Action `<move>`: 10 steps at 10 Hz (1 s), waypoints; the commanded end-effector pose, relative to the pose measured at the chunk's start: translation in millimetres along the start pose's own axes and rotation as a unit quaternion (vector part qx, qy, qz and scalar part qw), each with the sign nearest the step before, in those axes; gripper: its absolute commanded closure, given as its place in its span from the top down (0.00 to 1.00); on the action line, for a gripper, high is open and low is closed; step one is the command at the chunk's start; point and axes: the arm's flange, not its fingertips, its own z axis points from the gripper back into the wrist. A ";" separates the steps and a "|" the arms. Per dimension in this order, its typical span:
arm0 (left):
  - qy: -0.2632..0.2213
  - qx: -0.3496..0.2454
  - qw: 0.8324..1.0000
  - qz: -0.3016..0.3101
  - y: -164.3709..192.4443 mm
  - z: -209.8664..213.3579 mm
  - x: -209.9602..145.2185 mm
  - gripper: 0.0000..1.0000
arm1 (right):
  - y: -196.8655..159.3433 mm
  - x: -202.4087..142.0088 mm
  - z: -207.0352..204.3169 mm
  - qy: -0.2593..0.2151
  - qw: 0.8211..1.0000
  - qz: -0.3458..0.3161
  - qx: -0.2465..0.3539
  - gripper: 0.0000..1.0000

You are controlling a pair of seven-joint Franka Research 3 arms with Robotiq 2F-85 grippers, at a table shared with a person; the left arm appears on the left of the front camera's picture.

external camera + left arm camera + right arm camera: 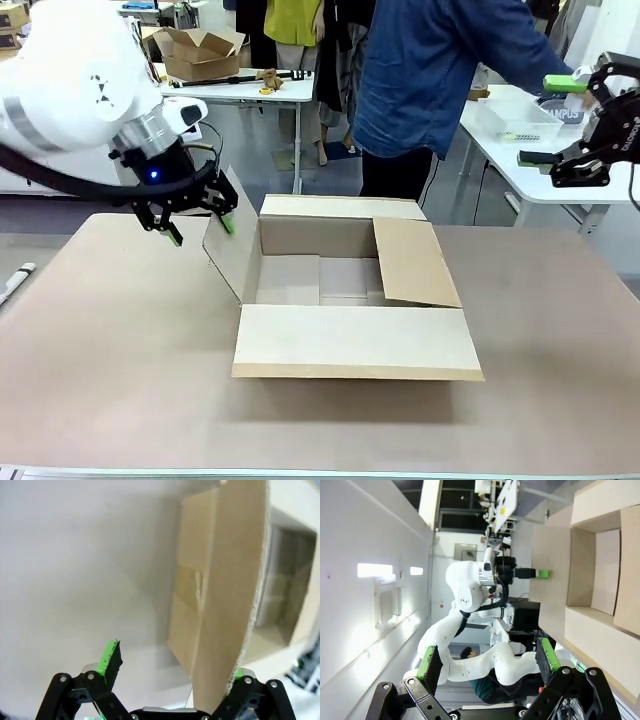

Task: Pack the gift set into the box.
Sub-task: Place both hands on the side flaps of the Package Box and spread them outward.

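Leaning over box (310, 238) opening: right flap (415, 262); left flap (235, 255) between spread left jaws.

Beyond the matte beige tabletop (110, 360) a grey-blue floor (250, 172) is seen, a white rectangular table (290, 90) is spotted at the back, and a white ceiling (365, 520) is lit by a bright rectangular lamp (374, 570).

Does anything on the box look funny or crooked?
Yes. On the box, the right flap leans inward over the opening and covers part of it, while the near flap lies flat outward. The left flap stands upright between the open fingers of the left gripper. Nothing looks torn or spilled.
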 end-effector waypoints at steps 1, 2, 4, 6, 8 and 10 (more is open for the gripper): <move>0.030 -0.051 0.998 -0.001 28.0 -1.3 -6.2 1.00 | 1.9 1.5 -3.2 -0.003 1.000 0.004 0.012 1.00; 0.012 -0.052 0.998 0.023 32.8 8.6 -9.8 1.00 | 1.9 1.5 -3.2 -0.003 1.000 0.004 0.012 1.00; 0.012 -0.035 0.999 -0.008 13.3 -6.4 -2.8 1.00 | 1.9 1.5 -3.2 -0.003 1.000 0.004 0.012 1.00; 0.012 -0.035 0.999 -0.008 13.3 -6.4 -2.8 1.00 | 1.9 1.5 -3.2 -0.003 1.000 0.004 0.012 1.00; 0.012 -0.035 0.999 -0.008 13.3 -6.4 -2.8 1.00 | 1.9 1.5 -3.2 -0.003 1.000 0.004 0.012 1.00; 0.012 -0.035 0.999 -0.008 13.3 -6.4 -2.8 1.00 | -9.3 17.7 -65.9 0.015 0.994 0.013 -0.112 1.00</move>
